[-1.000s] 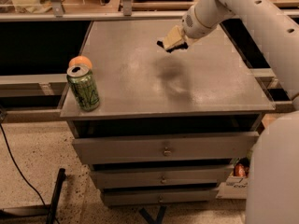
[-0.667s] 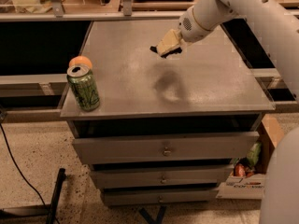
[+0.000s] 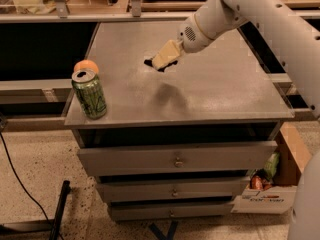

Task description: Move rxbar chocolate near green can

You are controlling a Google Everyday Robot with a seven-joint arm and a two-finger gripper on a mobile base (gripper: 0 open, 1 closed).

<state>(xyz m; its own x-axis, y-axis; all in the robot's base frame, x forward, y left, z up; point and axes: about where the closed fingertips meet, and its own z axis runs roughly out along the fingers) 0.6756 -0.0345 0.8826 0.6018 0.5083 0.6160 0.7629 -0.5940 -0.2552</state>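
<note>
The green can stands upright at the front left corner of the grey cabinet top. My gripper hangs above the middle of the top, well to the right of the can. It is shut on the rxbar chocolate, of which only a small black piece shows under the pale fingers. The bar is held off the surface, and a shadow lies on the top below it.
A round orange fruit sits just behind the can. The cabinet has three drawers below. A cardboard box with packets stands on the floor at right. A cable and a dark stand lie at lower left.
My gripper has carried the bar leftward and slightly toward the front, closer to the can. The can and the orange have not moved.
</note>
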